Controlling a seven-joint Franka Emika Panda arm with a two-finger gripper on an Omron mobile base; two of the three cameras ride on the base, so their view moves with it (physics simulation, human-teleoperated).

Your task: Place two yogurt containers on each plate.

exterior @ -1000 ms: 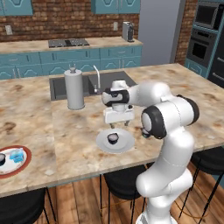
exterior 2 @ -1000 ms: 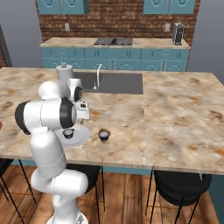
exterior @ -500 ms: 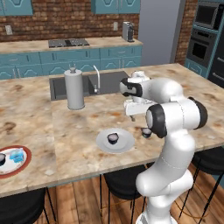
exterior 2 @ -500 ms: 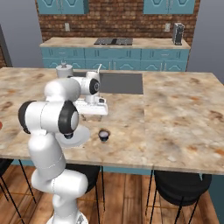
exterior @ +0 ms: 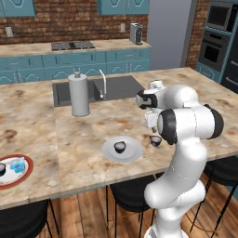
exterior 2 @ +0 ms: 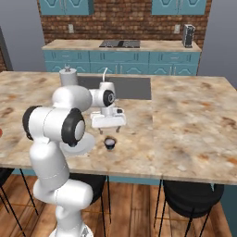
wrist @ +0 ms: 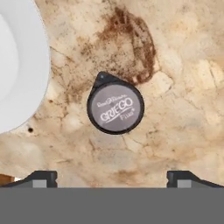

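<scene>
From the left base view we see 1 dark yogurt cup (exterior: 120, 147) on the grey plate (exterior: 132, 153), another cup (exterior: 155, 140) beside it half hidden by the arm, and the red-rimmed plate (exterior: 25, 173) cut off at the edge. From the right, our gripper (exterior 2: 108, 129) hangs above that loose cup (exterior 2: 109, 143). The hand view shows its fingertips (wrist: 40, 177) spread wide, holding nothing, the lid reading "GRIEGO".

kitchen | island sink (exterior: 116, 88) | stovetop (exterior: 72, 45) | wall ovens (exterior: 218, 32) | teal cabinets (exterior: 69, 65)
</scene>
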